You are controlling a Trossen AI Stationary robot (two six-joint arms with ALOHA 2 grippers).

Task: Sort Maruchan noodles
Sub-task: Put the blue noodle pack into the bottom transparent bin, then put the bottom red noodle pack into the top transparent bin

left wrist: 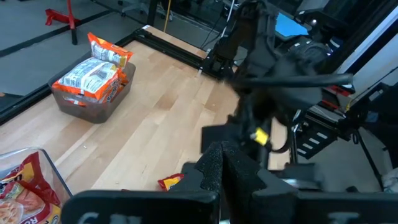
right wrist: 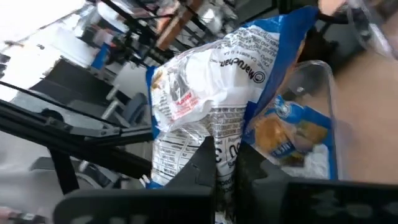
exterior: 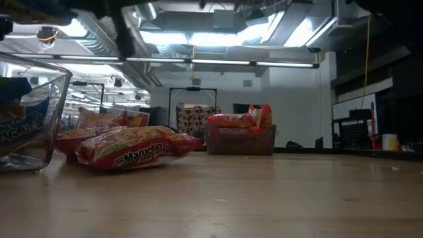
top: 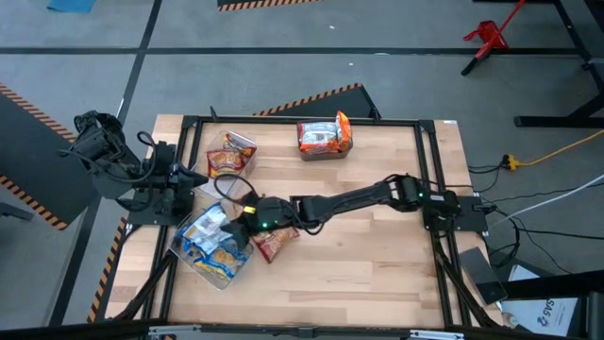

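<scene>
A wooden table [top: 359, 246] is seen from above, with two dark arms reaching over it. The right gripper [right wrist: 225, 163] is stretched across to the table's left side, its fingers pinched on a blue-and-white Maruchan packet [right wrist: 211, 93]. The packet is held over a clear bin [top: 212, 246] at the near left, already loaded with blue packets. A red-orange packet [top: 276, 242] lies loose on the table just beside that bin. Two further bins, one at the far left [top: 229, 154] and one at the far centre [top: 324, 138], hold orange and red packets. The left gripper [left wrist: 219, 171] waits closed and empty at the left edge.

The step in hand appears to be delivery of the blue packet. Next, a lowering into the bin and a release seem required.
</scene>
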